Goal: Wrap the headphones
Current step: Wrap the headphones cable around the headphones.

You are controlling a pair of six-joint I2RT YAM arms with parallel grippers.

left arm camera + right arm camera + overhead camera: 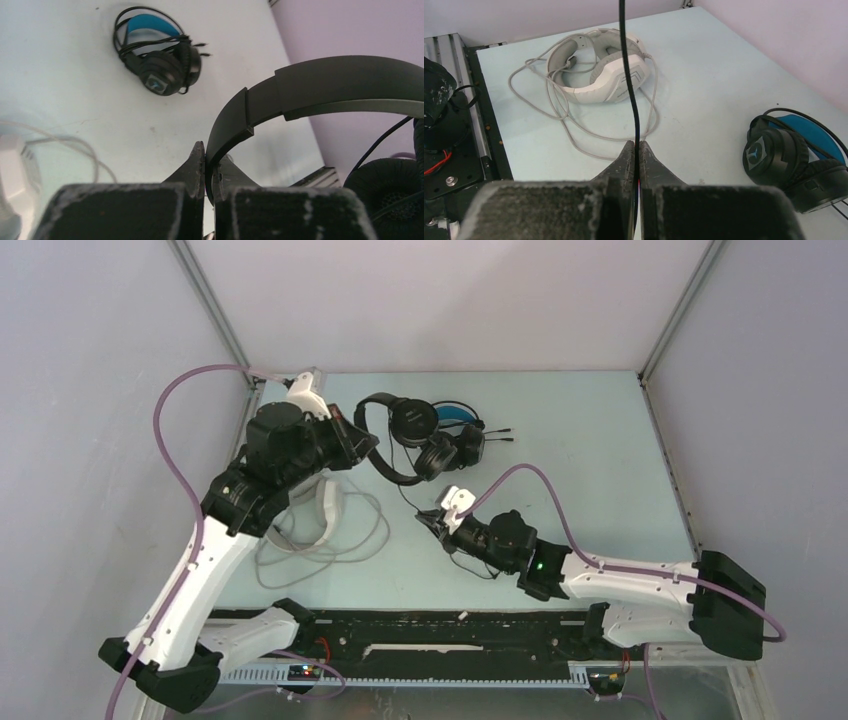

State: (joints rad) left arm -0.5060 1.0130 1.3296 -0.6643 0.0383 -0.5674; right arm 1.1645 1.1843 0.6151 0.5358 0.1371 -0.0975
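The all-black headphones (400,440) are lifted off the table at the back centre. My left gripper (366,446) is shut on their headband (325,85), and one ear pad (390,195) hangs at the right in the left wrist view. My right gripper (634,148) is shut on their thin black cable (626,60), which runs straight up from the fingertips. The blue-banded headphones (462,422) lie behind with their cord wound round them. The white headphones (599,65) lie by the left arm, their grey cable (320,545) loose in loops.
Purple-grey walls close in the back and both sides of the pale table (580,440). A black rail (450,635) with the arm bases runs along the near edge. The right arm's purple hose (550,500) arches over the table.
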